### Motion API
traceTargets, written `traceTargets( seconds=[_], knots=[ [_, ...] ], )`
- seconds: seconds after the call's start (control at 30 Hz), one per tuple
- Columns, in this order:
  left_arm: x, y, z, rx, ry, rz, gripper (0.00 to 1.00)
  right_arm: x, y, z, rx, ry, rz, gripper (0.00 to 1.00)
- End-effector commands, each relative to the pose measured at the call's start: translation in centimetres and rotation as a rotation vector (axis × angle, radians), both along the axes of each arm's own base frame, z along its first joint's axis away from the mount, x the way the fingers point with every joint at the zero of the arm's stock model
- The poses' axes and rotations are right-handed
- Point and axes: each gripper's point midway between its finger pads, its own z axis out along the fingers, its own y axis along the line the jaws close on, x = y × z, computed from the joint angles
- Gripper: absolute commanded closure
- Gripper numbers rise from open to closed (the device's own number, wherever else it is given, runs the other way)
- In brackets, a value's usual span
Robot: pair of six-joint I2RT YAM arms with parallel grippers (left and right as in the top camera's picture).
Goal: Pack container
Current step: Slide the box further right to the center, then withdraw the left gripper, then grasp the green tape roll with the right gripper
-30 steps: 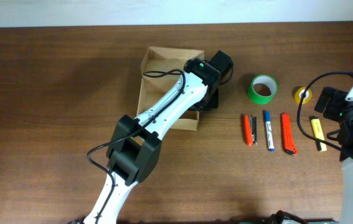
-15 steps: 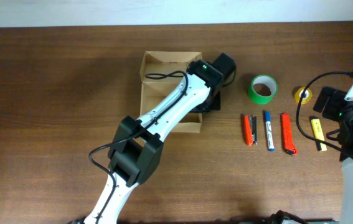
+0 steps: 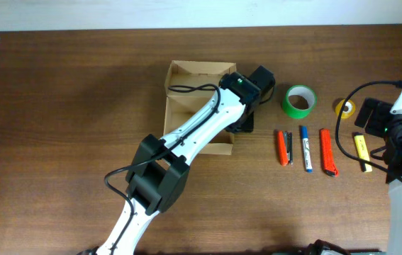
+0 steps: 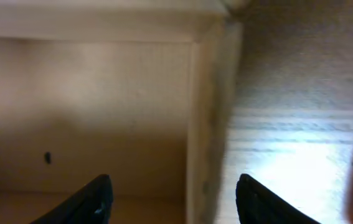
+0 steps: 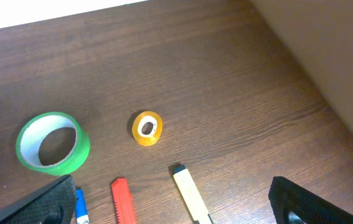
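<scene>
overhead, the open tan cardboard box [image 3: 181,110] sat mouth up on the brown wooden table [image 3: 59,106], its long axis running away from the robot. the left arm [image 3: 201,127] lay slantwise across it, with the left claw [image 3: 245,122] at the box's right wall. the left wrist view alone showed that wall between the spread fingers [image 4: 98,199]. in the right wrist view the right claw [image 5: 170,186] hung wide apart, with a green tape roll [image 5: 51,142] and a small yellow tape roll [image 5: 146,128] beyond it.

I'm looking at what seems to be an office or lab desk: a dark wooden tabletop [image 3: 59,106] is sitting against a plain white wall [image 3: 186,13], carrying stationery, namely a green tape roll [image 3: 299,100], a yellow tape roll [image 3: 344,108], a blue marker [image 3: 305,159] and a red cutter [image 3: 328,161], near a cardboard box [image 3: 186,71].
</scene>
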Motion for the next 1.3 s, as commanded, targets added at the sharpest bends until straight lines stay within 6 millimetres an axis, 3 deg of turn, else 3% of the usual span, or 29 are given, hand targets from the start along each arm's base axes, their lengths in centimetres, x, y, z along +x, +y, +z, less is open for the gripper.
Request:
traceTargets(
  seconds=[0.0,0.1,0.2,0.27,0.33,0.37,0.43,0.53,0.63,0.7,0.77,0.8,0.87,0.93,1.03,1.13,1.27],
  knots=[
    [2.5,1.1,6.4,0.008,-0.189,-0.013,0.37,0.5,0.1,1.0,-0.005,-0.025,0.008,0.01],
    [3.8,1.8,13.7,-0.01,-0.364,-0.051,0.39,0.4,0.1,1.0,-0.003,-0.022,0.008,0.01],
    [3.8,2.8,21.6,-0.055,-0.511,-0.105,0.42,0.4,0.2,1.0,-0.003,-0.022,0.008,0.01],
    [4.4,6.7,26.0,0.029,-0.61,-0.078,0.49,0.4,0.2,1.0,-0.003,-0.022,0.008,0.01],
    [5.3,13.5,29.0,0.13,-0.641,-0.01,0.54,0.3,0.2,0.8,0.001,-0.014,0.008,0.01],
    [5.7,16.7,29.4,0.155,-0.632,0.052,0.54,0.2,0.3,0.6,0.005,-0.005,0.008,0.01],
    [6.3,26.3,29.2,0.242,-0.569,0.239,0.53,0.2,1.4,0.1,0.052,0.004,0.055,0.01],
    [6.2,36.3,28.0,0.272,-0.491,0.435,0.54,1.2,3.7,0.4,0.132,-0.043,0.168,0.01],
    [5.7,42.6,26.5,0.261,-0.43,0.552,0.53,1.5,3.4,-0.6,0.163,-0.017,0.144,0.01],
    [5.2,46.0,25.3,0.265,-0.392,0.624,0.4,2.1,3.3,-3.3,0.239,0.076,0.114,0.01],
    [5.3,47.4,23.9,0.247,-0.358,0.653,0.3,3.5,3.9,-5.1,0.349,0.188,0.144,0.01],
    [5.3,47.9,23.4,0.25,-0.345,0.662,0.23,4.6,4.5,-5.1,0.397,0.224,0.202,0.01],
    [5.7,48.3,22.1,0.251,-0.312,0.665,0.2,7.5,5.5,-4.3,0.476,0.216,0.308,0.01],
    [6.1,48.3,21.0,0.253,-0.286,0.663,0.15,9.5,5.5,-3.7,0.46,0.203,0.326,0.01],
    [6.4,48.2,20.3,0.243,-0.27,0.658,0.14,10.6,6.1,-4.4,0.307,0.297,0.283,0.07],
    [6.6,48.3,19.7,0.244,-0.257,0.657,0.14,11.3,8.9,-7.4,0.223,0.413,0.312,0.07],
    [6.7,48.2,19.5,0.24,-0.253,0.655,0.14,11.0,9.7,-13.5,0.219,0.604,0.298,0.09]
  ],
)
